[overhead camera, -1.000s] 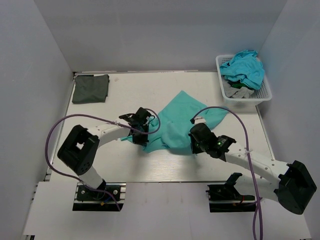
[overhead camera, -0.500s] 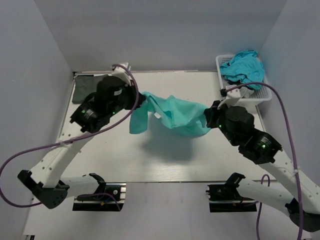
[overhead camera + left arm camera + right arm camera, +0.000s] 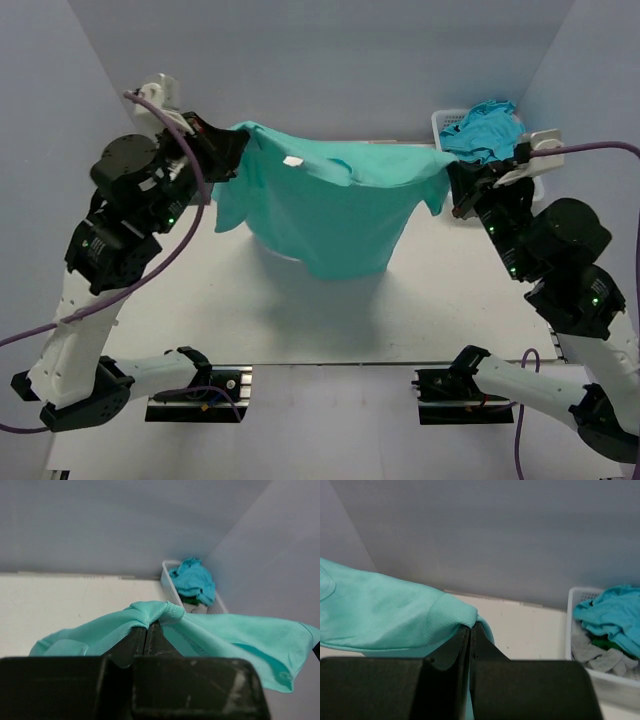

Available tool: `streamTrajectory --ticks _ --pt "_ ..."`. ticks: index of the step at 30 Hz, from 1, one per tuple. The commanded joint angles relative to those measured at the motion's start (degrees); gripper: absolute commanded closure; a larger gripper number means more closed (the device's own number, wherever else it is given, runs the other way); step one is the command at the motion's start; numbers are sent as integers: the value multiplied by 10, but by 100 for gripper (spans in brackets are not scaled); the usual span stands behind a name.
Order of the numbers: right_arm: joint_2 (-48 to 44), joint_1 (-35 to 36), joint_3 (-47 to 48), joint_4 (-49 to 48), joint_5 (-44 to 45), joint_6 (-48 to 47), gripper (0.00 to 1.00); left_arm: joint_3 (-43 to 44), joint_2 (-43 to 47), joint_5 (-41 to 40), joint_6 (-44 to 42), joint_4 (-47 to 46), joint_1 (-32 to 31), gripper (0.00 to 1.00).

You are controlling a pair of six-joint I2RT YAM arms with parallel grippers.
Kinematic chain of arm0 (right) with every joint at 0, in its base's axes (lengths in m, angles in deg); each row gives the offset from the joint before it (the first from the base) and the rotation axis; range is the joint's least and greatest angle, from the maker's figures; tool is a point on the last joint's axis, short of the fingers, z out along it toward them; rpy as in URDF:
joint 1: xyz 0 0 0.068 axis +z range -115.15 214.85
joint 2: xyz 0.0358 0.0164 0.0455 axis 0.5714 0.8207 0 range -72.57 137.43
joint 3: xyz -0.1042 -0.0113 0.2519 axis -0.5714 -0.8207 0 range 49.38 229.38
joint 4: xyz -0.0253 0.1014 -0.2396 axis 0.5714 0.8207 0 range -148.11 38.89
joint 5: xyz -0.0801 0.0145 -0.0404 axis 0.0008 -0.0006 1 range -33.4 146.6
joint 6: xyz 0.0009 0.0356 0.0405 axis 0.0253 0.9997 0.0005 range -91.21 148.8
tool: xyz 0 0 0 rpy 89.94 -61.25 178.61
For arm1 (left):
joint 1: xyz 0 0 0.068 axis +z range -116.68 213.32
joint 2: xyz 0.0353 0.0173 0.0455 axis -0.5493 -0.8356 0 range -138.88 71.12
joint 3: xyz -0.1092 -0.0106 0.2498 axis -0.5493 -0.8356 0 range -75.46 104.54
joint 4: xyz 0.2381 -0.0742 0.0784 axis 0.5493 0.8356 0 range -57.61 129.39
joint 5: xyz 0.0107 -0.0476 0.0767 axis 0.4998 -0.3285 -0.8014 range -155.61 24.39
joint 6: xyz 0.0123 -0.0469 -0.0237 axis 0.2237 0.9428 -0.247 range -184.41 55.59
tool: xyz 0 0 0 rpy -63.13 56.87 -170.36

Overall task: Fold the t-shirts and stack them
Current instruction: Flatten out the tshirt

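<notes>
Table: one, white, seen below the raised garment.
Teal t-shirt: one, plain; it was held spread in the air above the table, the top edge stretched between both grippers and the body hanging slack.
Basket: one, white lattice, far right corner; one turquoise t-shirt and one grey t-shirt were noted heaped inside.
Left gripper: jaws were pinched tight on the teal t-shirt.
Right gripper: jaws were pinched tight on the same shirt.
Tag: one, small, white; no writing could be read.
</notes>
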Motion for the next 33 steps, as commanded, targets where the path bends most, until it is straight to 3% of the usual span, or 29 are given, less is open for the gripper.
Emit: streamTrajectory --ticks 1,4,7,13,20,27,31,33 --pt "5 -1 67 -30 -20 -57 100 39 29 -39 -16 -6 2 100" --pt "1 -1 104 -34 -33 -73 100 47 60 -39 -22 -14 2 100" --pt "-9 1 136 -29 -101 -79 100 52 89 -1 -22 -27 2 100" --pt "-13 -1 197 -6 -262 -73 100 97 106 149 -28 -34 8 100" --pt "-51 -1 203 -24 -288 -49 100 127 125 222 -9 -33 8 100" --pt "-61 0 166 -43 -253 -54 100 136 107 119 8 -7 8 100" --pt "-35 1 110 -94 -135 -76 100 100 57 43 20 12 8 100" --pt "-13 1 38 -124 -35 -80 100 45 35 -46 36 18 8 100"
